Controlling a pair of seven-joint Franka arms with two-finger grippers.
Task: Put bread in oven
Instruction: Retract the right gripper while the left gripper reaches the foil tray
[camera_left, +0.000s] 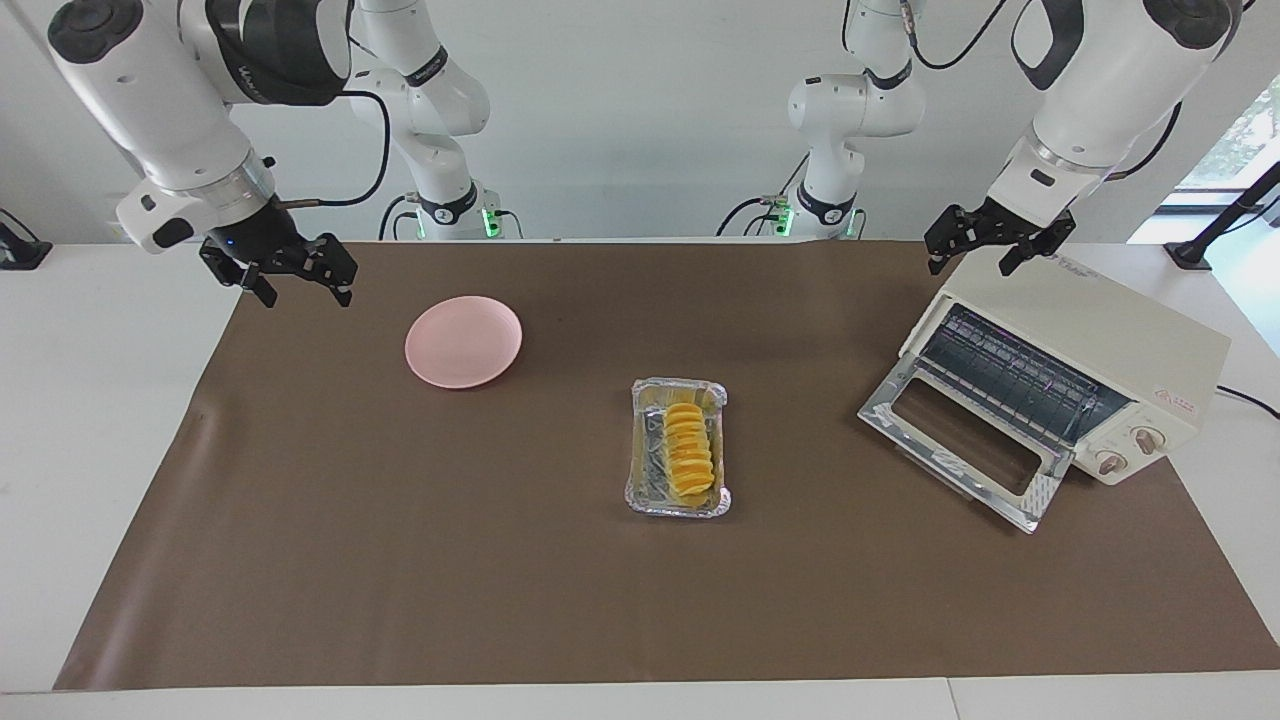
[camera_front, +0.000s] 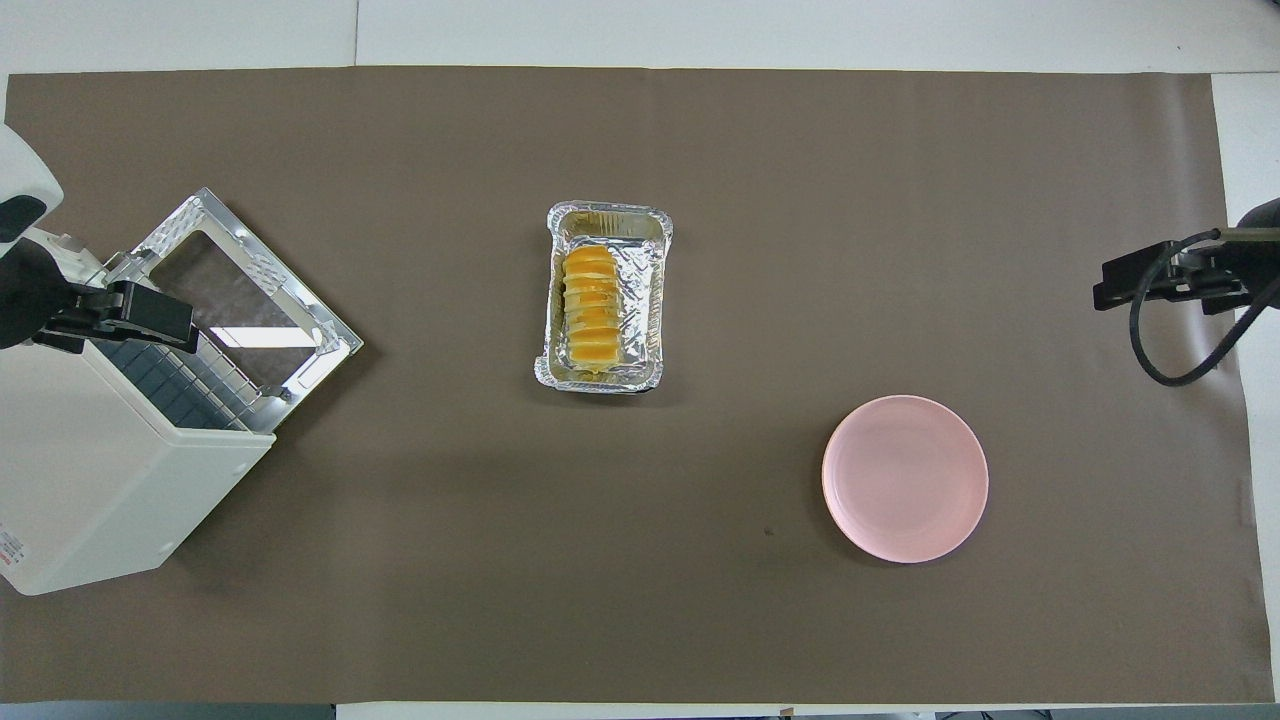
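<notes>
The bread (camera_left: 688, 449), a golden ridged loaf, lies in a silver foil tray (camera_left: 678, 511) at the middle of the table; it also shows in the overhead view (camera_front: 591, 311). The cream oven (camera_left: 1100, 335) stands at the left arm's end of the table, and its glass door (camera_left: 960, 442) hangs open toward the tray. In the overhead view the oven (camera_front: 100, 490) and its door (camera_front: 245, 290) show too. My left gripper (camera_left: 985, 255) hangs open and empty over the oven's top edge. My right gripper (camera_left: 305, 290) hangs open and empty over the mat's edge at the right arm's end.
A round pink plate (camera_left: 463, 341) lies nearer to the robots than the foil tray (camera_front: 647, 285), toward the right arm's end; it also shows in the overhead view (camera_front: 905, 478). A brown mat (camera_left: 400, 560) covers the table.
</notes>
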